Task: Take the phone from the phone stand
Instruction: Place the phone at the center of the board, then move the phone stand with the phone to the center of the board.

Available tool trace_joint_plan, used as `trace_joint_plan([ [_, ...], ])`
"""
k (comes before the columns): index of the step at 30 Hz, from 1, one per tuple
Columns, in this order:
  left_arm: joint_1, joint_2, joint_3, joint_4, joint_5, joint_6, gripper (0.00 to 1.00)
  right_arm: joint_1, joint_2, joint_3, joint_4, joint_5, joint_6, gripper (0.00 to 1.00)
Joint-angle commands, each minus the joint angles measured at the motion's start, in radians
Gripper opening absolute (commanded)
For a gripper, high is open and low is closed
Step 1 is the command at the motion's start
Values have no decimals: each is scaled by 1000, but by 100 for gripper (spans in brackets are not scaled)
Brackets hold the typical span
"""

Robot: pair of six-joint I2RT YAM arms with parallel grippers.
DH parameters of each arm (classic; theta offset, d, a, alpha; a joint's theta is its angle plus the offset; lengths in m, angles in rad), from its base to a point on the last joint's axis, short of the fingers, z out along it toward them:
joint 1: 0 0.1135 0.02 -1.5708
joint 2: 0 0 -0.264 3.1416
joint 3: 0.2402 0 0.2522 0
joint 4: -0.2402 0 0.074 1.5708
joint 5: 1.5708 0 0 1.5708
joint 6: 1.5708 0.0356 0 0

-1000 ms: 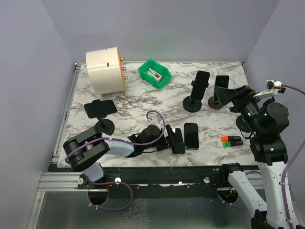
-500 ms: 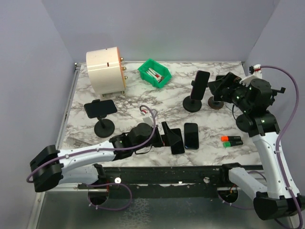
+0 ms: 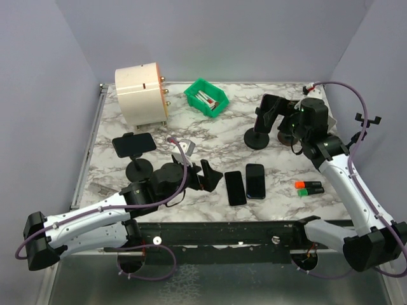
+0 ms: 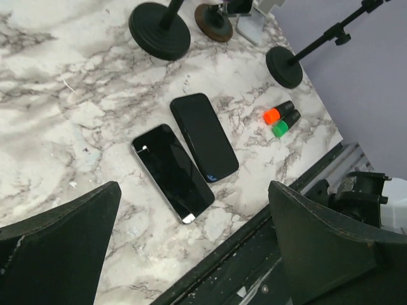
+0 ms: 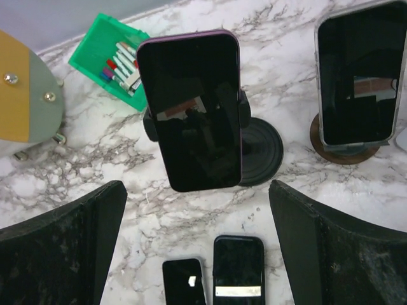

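Note:
A black phone (image 5: 191, 108) stands upright, clamped in a black phone stand (image 5: 264, 152), at the back right of the table; it also shows in the top view (image 3: 267, 109). My right gripper (image 5: 198, 251) is open and empty, facing this phone from a short way off, not touching it; in the top view the right gripper (image 3: 283, 117) is just right of it. My left gripper (image 4: 194, 254) is open and empty, just left of two phones lying flat (image 4: 172, 171) (image 4: 203, 136) near the front edge.
A second phone (image 5: 359, 79) stands on a brown stand at the right. A third phone on a stand (image 3: 133, 144) is at the left. A green bin of markers (image 3: 206, 97), a white drum (image 3: 141, 94) and two markers (image 3: 310, 186) are also on the table.
My left gripper has drawn back to the left, away from the flat phones. My right arm has swung left and forward to face the phone on the black stand.

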Motion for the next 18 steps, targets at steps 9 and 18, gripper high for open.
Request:
trace_joint_plan([
  [9,-4,-100,3,94,-47,375,99,0,85,35,141,-20,-28,100],
  [18,-4,-131,-54,112,-42,409,98,-50,216,119,160,-54,-25,100],
])
